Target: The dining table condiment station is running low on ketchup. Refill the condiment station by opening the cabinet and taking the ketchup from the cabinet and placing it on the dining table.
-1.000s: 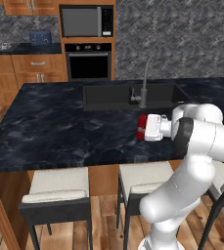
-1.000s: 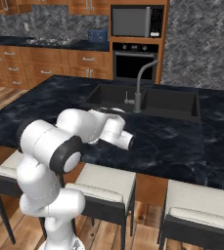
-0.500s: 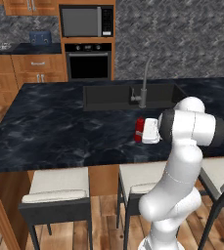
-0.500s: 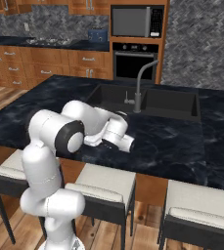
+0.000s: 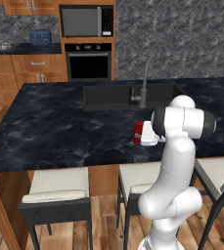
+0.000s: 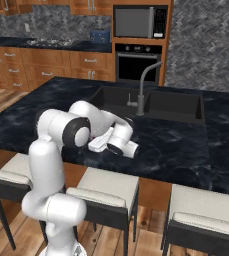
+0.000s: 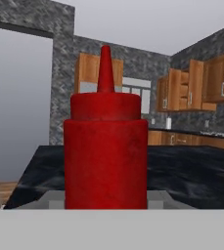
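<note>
One ketchup point(image 7: 106, 151) stands upright in the tool point(image 5: 139, 135) over the dining table point(image 5: 59, 127).

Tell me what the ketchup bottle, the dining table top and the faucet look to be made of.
The ketchup: probably soft plastic, matte red with faint scuffing and no sharp highlights. The dining table top: looks like polished marble or similar stone, black with pale veining. The faucet: likely metal, a slim dark grey tube with a dull satin finish; the render leaves it open.
</note>
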Robot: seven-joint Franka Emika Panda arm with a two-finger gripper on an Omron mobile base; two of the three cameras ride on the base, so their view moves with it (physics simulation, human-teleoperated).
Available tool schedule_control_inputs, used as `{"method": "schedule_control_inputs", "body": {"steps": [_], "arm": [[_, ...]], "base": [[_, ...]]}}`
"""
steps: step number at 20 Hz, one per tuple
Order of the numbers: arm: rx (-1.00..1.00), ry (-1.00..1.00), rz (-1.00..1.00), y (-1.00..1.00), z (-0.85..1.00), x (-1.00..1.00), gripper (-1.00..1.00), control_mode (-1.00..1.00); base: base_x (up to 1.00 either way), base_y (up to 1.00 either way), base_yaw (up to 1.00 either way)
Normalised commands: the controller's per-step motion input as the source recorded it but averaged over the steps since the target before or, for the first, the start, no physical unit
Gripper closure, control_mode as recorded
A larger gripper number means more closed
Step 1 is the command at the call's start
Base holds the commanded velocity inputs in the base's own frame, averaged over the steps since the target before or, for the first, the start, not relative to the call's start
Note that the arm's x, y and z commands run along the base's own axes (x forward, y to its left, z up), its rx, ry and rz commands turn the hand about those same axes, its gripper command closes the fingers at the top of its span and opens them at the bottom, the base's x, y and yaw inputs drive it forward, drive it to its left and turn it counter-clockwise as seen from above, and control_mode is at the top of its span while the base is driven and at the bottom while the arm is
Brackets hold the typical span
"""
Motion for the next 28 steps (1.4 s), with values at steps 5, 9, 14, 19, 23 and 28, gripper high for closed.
{"method": "schedule_control_inputs", "body": {"steps": [5, 9, 14, 19, 23, 28], "arm": [[0.0, 0.0, 0.0, 0.0, -0.33, 0.2, 1.0, -1.0], [0.0, 0.0, 0.0, 0.0, -0.34, 0.26, 1.0, -1.0], [0.0, 0.0, 0.0, 0.0, -0.38, 0.28, 1.0, -1.0], [0.0, 0.0, 0.0, 0.0, -0.38, 0.24, 1.0, -1.0], [0.0, -0.03, 0.02, 0.0, -0.4, -0.14, 1.0, -1.0], [0.0, -0.05, 0.04, 0.0, -0.29, -0.26, -1.0, -1.0]], "base": [[0.0, 0.0, 0.0], [0.0, 0.0, 0.0], [0.0, 0.0, 0.0], [0.0, 0.0, 0.0], [0.0, 0.0, 0.0], [0.0, 0.0, 0.0]]}}
